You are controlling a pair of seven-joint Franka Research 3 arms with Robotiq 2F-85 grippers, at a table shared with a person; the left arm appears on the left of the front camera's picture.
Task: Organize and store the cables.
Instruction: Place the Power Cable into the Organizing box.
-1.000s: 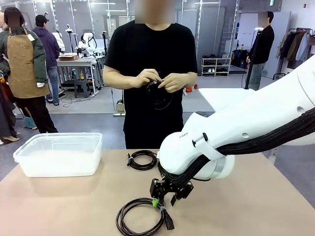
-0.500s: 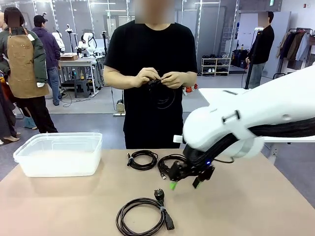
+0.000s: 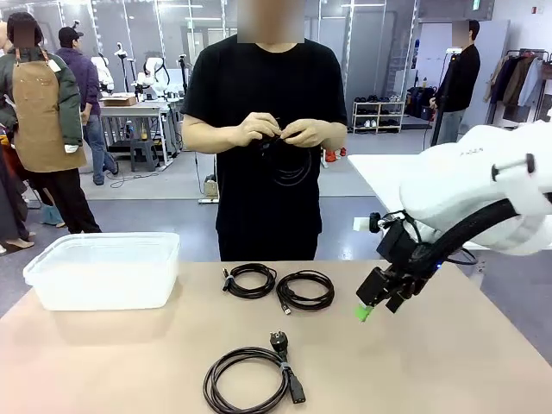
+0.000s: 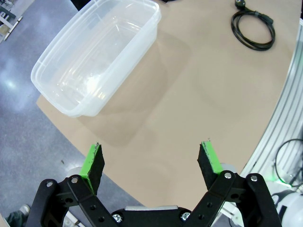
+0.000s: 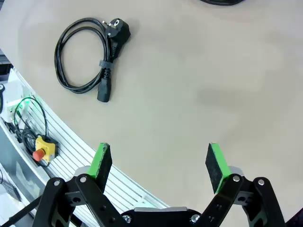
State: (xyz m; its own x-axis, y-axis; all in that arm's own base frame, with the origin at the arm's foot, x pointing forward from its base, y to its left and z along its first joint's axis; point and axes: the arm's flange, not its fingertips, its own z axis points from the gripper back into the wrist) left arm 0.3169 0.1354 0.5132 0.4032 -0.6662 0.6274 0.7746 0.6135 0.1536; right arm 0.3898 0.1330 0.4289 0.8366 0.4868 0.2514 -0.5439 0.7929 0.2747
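Hovering over the lab's tan table [image 3: 448,362], left tool [image 4: 151,151] and right tool [image 5: 157,153] stand spread.

no readable text, no legible labels, brands or numbers

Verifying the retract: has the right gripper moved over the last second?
Yes. The right gripper was over the large cable coil near the front edge; it's now up and to that coil's right, open and empty.
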